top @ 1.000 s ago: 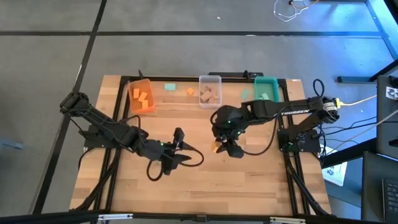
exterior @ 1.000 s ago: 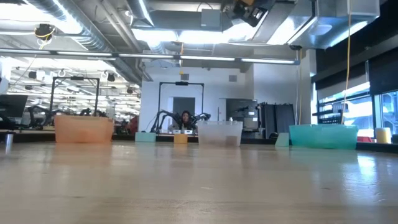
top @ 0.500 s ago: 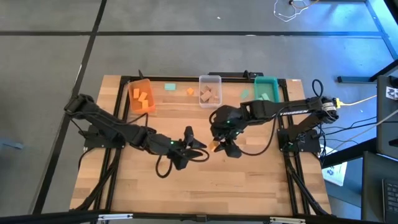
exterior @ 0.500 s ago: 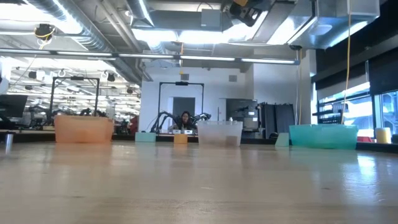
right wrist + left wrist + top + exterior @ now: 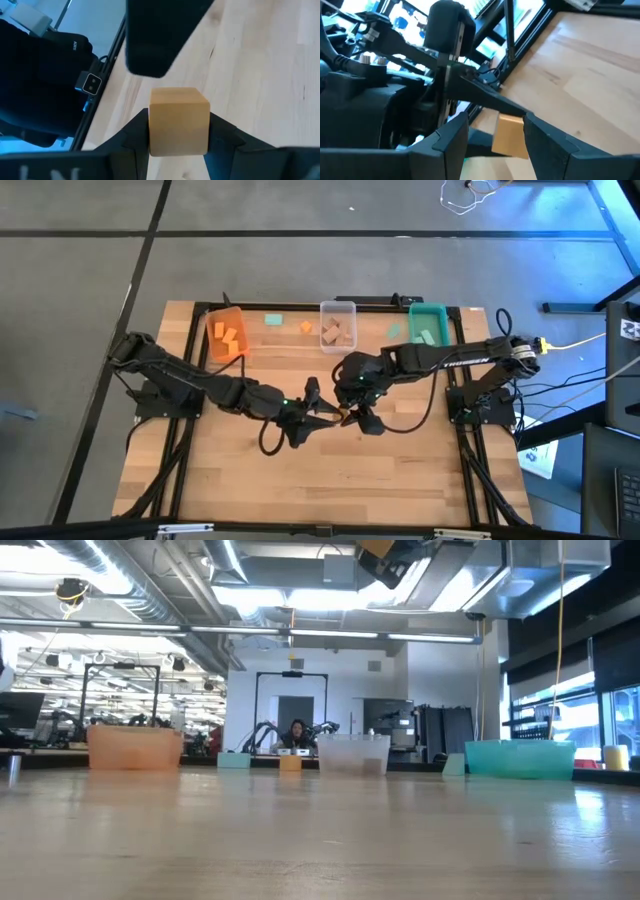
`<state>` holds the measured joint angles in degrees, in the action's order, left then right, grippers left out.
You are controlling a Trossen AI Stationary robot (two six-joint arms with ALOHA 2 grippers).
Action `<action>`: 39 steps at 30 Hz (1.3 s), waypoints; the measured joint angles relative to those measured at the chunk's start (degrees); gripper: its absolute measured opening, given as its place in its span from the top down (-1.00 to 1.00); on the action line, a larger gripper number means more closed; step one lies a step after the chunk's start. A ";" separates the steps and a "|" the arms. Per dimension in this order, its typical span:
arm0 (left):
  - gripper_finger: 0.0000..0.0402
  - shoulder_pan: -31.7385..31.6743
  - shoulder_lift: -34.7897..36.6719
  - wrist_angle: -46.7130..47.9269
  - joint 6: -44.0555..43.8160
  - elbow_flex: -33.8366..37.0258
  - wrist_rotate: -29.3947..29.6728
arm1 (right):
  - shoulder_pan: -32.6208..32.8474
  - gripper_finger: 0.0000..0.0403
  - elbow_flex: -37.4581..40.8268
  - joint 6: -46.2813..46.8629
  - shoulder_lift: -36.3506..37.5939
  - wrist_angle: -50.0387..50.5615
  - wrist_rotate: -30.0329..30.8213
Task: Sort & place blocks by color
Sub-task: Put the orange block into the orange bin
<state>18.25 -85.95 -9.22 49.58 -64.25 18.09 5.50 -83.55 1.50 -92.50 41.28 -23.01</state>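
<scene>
My right gripper [image 5: 352,417] is shut on an orange block [image 5: 345,417] above the table's middle. In the low view the block [image 5: 374,548] shows high above the tabletop. My left gripper [image 5: 322,413] is open and reaches in from the left. Its fingers [image 5: 451,141] stand on either side of the same block [image 5: 510,135], with a gap showing on one side. Farther back, a loose teal block [image 5: 274,320] and a loose orange block [image 5: 306,328] lie flat on the table between the bins. My right gripper pinches the orange block between its two fingers [image 5: 137,132], on two opposite side faces [image 5: 156,125]. The fingers come at it from the table's right. The block is lifted clear of the table. My left gripper: I cannot tell whether its fingers touch the block.
Along the far edge stand an orange bin [image 5: 214,340] with orange blocks, a clear bin [image 5: 338,307] with wood blocks and a teal bin [image 5: 428,310]. The near half of the wooden table [image 5: 300,480] is bare. Cables trail behind both arms.
My left arm has reached toward the table's right. Its open gripper has travelled from left of centre up to my right gripper, and its fingers now stand around the orange block. My right gripper has kept the block in the air and shifted slightly left.
</scene>
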 joint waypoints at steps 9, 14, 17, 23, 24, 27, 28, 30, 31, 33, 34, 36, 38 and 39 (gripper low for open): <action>0.11 -0.76 0.00 2.95 -4.45 0.00 -2.17 | 0.00 0.34 0.00 -0.51 -0.18 0.01 -0.07; 0.11 -0.74 -1.07 2.03 -4.42 -0.13 -2.60 | 0.00 0.34 0.00 -0.71 -0.18 0.00 -0.17; 0.11 -0.74 -2.62 1.90 -4.12 -0.03 -2.59 | 0.00 0.34 0.00 -0.72 -0.17 -0.11 -0.25; 0.11 0.53 -6.45 -2.10 1.54 -0.10 5.19 | -0.02 0.34 0.13 -0.62 -0.18 0.91 -0.06; 0.11 0.84 -6.51 -2.82 2.48 -0.09 5.98 | -0.02 0.34 0.13 -0.58 -0.18 0.91 -0.18; 0.11 1.01 -6.78 -4.37 4.87 -0.07 6.18 | -0.02 0.34 -0.02 -0.60 -0.07 0.41 -0.83; 0.11 1.01 -6.78 -4.33 4.88 -0.07 5.95 | 0.00 0.34 -0.02 -0.61 -0.08 0.31 -0.81; 0.11 0.75 -6.80 -4.26 4.88 -0.04 5.94 | 0.02 0.34 -0.02 -0.68 -0.14 0.36 -0.84; 0.11 0.57 -6.79 -4.26 4.79 -0.04 5.88 | -0.01 0.34 -0.02 -0.71 -0.14 0.18 -1.00; 0.11 0.20 -6.78 -4.19 4.77 -0.02 5.33 | -0.02 0.34 -0.02 -0.74 -0.14 -0.22 -1.27; 0.11 -0.04 -6.78 -4.17 4.79 -0.02 4.33 | -0.02 0.34 -0.02 -0.84 -0.14 -0.01 -1.27; 0.11 -0.33 -6.78 -4.36 4.84 -0.02 2.46 | -0.02 0.34 -0.02 -1.03 -0.12 -0.01 -1.27; 0.11 -0.66 -6.78 -4.43 4.83 -0.02 1.67 | 0.00 0.34 -0.02 -1.53 -0.12 -0.01 -1.27; 0.11 -0.73 -6.78 -4.42 4.86 -0.02 1.85 | 0.02 0.34 -0.02 -1.73 -0.14 -0.01 -1.29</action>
<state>17.53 -92.73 -13.64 54.44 -64.27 19.94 5.52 -83.57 -0.22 -92.64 41.28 -24.29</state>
